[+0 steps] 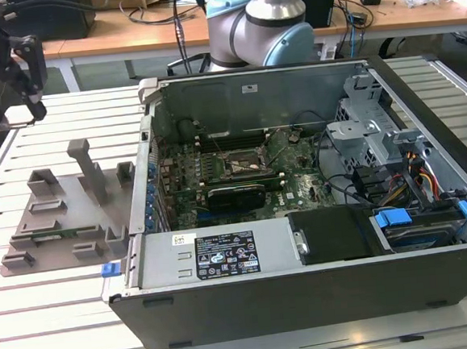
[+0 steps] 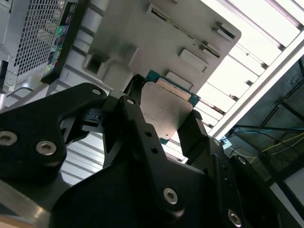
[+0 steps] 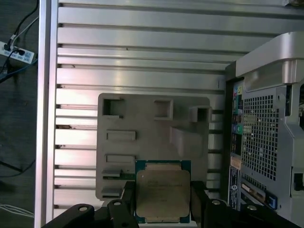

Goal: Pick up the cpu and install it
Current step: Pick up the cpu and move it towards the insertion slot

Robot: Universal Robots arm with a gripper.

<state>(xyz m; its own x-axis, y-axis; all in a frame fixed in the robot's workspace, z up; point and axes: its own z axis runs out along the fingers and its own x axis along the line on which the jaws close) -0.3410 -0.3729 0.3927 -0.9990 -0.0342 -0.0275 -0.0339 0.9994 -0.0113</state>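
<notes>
cpu: flat square chip, silver metal lid on a green rim, lid facing the camera in both wrist views. It is held level between the two fingers, clear of the tray and over the tray's edge.

Gripper: black, two-fingered. The fingers are closed on the cpu, pinching it across two opposite sides. One finger lies against one side of the chip and the other finger against the far side. The second wrist view shows the same grip, with a finger on one edge and the chip's rim showing past both. In the exterior view the gripper hangs high above the tray's far corner, off toward the exterior view's left. I cannot make out the chip there.

Tray: grey plastic, with upright blocks and shallow square recesses. It lies flat on the worktop.

Worktop: slatted aluminium, carrying the tray and the case.

Case: open computer case on its side, just beside the tray on the exterior view's right, with the green board exposed inside. Its perforated rear panel shows in both wrist views.

Socket: square dark metal frame on the board inside the case, well apart from the tray.

Arm: silver and pale blue, standing behind the case.
</notes>
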